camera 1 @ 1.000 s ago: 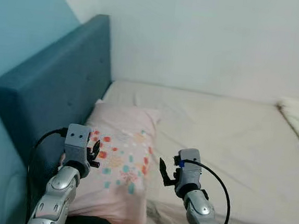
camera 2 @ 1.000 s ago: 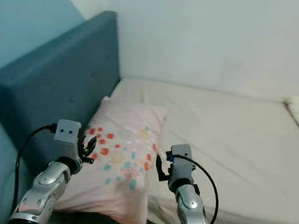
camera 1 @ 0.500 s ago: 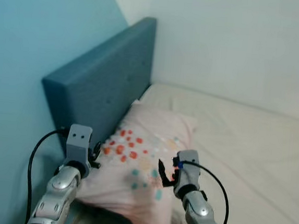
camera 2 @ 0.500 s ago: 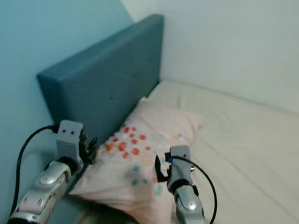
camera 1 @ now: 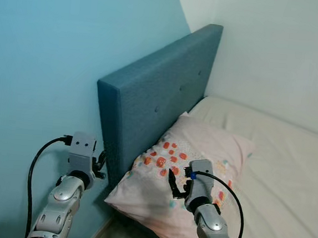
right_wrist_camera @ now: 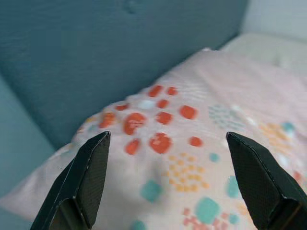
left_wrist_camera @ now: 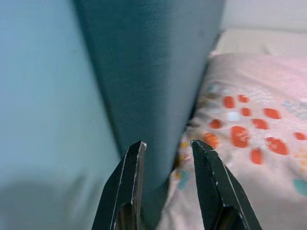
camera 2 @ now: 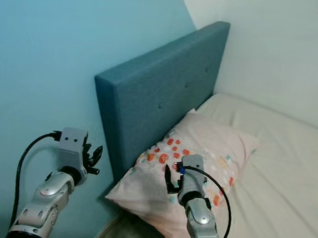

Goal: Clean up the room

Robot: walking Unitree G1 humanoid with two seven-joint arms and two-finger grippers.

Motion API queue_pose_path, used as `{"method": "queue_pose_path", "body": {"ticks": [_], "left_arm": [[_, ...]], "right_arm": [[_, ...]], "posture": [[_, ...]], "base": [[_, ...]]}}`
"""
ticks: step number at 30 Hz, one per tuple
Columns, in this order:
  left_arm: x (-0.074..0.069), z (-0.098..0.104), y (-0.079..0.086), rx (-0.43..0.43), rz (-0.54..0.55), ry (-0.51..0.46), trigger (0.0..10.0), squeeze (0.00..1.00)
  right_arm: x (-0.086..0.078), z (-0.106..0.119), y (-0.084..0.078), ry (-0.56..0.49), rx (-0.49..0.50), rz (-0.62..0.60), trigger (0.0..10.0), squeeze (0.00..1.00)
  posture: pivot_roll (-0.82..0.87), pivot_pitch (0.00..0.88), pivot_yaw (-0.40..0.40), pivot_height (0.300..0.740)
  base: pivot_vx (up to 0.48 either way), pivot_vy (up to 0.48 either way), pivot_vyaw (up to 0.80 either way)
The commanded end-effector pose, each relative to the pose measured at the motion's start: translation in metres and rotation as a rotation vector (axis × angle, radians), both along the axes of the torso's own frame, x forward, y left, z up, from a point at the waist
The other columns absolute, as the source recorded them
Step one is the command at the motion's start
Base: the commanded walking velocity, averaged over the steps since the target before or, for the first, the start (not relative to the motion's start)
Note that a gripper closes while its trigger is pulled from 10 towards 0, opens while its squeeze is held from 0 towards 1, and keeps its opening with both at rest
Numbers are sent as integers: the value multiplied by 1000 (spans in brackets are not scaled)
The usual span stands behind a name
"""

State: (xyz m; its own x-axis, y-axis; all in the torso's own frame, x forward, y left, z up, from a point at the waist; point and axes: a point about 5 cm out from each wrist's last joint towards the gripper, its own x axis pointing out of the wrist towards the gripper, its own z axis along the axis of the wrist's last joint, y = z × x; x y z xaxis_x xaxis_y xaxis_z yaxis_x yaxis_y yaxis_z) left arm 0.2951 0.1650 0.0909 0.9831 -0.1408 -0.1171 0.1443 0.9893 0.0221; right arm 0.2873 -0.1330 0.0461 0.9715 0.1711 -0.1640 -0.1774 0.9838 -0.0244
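Leaning against the headboard (camera 1: pixel 154 113), the pillow (camera 1: pixel 199 172) lies at the head of the bed (camera 1: pixel 289 164), beside the blue wall (camera 1: pixel 46 75). The right gripper (right_wrist_camera: pixel 168 177) hovers above the pillow with its fingers spread wide, holding nothing. The left gripper (left_wrist_camera: pixel 165 184) is raised near the headboard's outer end, fingers a little apart, also empty.

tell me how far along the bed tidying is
Not done yet: the pillow lies against the headboard but askew over the bed's front edge. In hand: nothing; the right gripper is open above the pillow, the left gripper open by the headboard's end. What's left can't be judged.
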Motion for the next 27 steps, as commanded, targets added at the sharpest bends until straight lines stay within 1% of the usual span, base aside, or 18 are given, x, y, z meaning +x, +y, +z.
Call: {"method": "queue_pose_path", "body": {"ticks": [1, 5, 7, 8, 10, 11, 12, 14, 18, 20, 21, 22, 23, 25, 27], "left_arm": [[1, 1, -3, -13, -11, 4, 10000, 0], [0, 1, -7, -21, -41, -8, 10000, 0], [-4, -1, -15, -37, -122, -19, 10000, 0], [-4, -1, -15, -37, -122, -19, 10000, 0], [-10, -13, -19, -4, -196, 27, 10000, 0], [-12, -22, -17, 28, -198, 62, 10000, 0], [-12, -22, -17, 28, -198, 62, 10000, 0], [-14, -32, -12, 57, -178, 95, 10000, 0], [-14, -33, -14, 39, -163, 83, 10000, 0], [-14, -32, -17, 18, -172, 67, 10000, 0], [-14, -32, -17, 18, -172, 67, 10000, 0], [-15, -34, -22, -3, -210, 59, 10000, 0], [-15, -34, -22, -3, -210, 59, 10000, 0], [-18, -36, -25, -4, -246, 60, 10000, 0], [-20, -39, -28, -6, -278, 69, 10000, 0]], "right_arm": [[-1, 0, -1, 3, 8, -14, 10000, 0], [-2, -1, -4, 6, -11, -27, 10000, 0], [-4, -7, -8, 32, -33, -60, 10000, 0], [-4, -7, -8, 32, -33, -60, 10000, 0], [-6, -13, -14, 67, -57, -88, 10000, 0], [-7, -17, -15, 91, -71, -96, 10000, 0], [-7, -17, -15, 91, -71, -96, 10000, 0], [-8, -20, -17, 111, -90, -93, 10000, 0], [-10, -23, -18, 124, -120, -84, 10000, 0], [-14, -29, -23, 159, -157, -108, 10000, 0], [-14, -29, -23, 159, -157, -108, 10000, 0], [-17, -34, -27, 179, -159, -122, 10000, 0], [-17, -34, -27, 179, -159, -122, 10000, 0], [-18, -35, -28, 184, -156, -122, 10000, 0], [-19, -34, -24, 174, -138, -92, 10000, 0]], "posture": [[38, 18, -31, 740], [38, 19, -31, 740], [41, 20, -36, 740], [41, 20, -36, 740], [39, 20, -36, 740], [35, 19, -35, 740], [35, 19, -35, 740], [32, 21, -35, 740], [26, 20, -40, 740], [22, 21, -43, 740], [22, 21, -43, 740], [16, 23, -47, 740], [16, 23, -47, 740], [12, 25, -48, 740], [10, 27, -50, 740]], "base": [[0, 0, 0], [0, 0, 0], [0, 0, 0], [0, 0, 0], [0, 0, 0], [0, 0, 0], [0, 0, 0], [0, 0, 0], [0, 0, 0], [0, 0, 0], [0, 0, 0], [0, 0, 0], [0, 0, 0], [0, 0, 0], [0, 0, 0]]}}
